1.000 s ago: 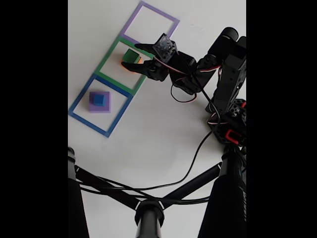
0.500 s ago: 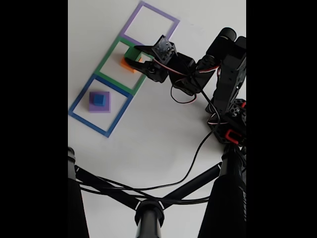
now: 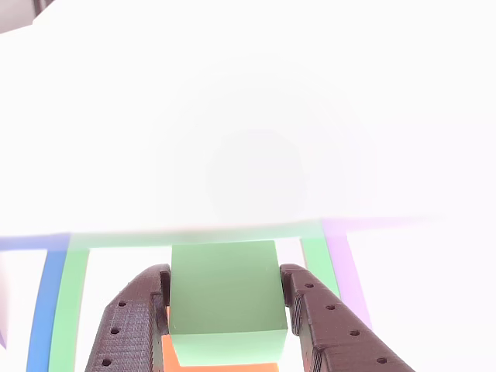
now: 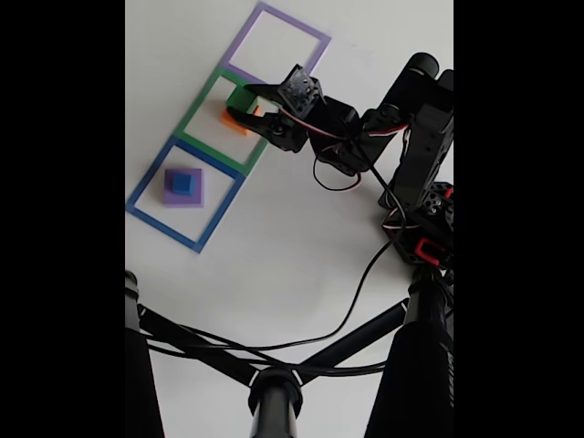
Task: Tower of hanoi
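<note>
1. I am closing my hand (image 3: 225,310) around the green cube (image 3: 225,298); both fingers (image 3: 132,325) are pressing against its side faces in the other view, so I am judging the grasp as made
2. The green cube is sitting on top of the orange cube (image 3: 225,364), inside the green square outline (image 4: 196,109) on the worktop (image 4: 292,255)
3. The small blue cube (image 4: 183,183) is resting on the pale-purple slab (image 4: 183,189) inside the blue square outline (image 4: 146,196), well apart from my hand
4. The purple square outline (image 4: 245,41) is lying at the far end of the row
5. For a clean lift, I am keeping the fingers level on the green cube alone and clear of the orange cube below, then raising straight up so the lower block is not dragged sideways
</note>
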### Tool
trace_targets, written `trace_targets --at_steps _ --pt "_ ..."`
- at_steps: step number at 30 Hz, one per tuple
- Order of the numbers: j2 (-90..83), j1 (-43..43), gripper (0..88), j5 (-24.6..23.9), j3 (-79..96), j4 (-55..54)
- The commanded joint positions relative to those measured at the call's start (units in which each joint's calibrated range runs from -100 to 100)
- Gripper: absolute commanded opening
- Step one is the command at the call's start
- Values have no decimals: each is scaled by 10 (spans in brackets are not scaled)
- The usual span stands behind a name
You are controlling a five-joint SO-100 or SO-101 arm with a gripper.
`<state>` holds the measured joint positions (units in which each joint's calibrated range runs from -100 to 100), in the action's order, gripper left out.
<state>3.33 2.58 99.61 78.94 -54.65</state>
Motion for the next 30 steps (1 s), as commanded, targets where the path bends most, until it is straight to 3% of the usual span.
trace_targets --at_steps 1,8,15,25,30 --pt "-152 -6 82 4 -5 144" --pt "-396 0 75 4 -98 548" --pt "-463 42 72 4 -430 1053" --pt "-385 80 69 4 -879 1457" --pt "-345 97 74 4 -1016 1546"
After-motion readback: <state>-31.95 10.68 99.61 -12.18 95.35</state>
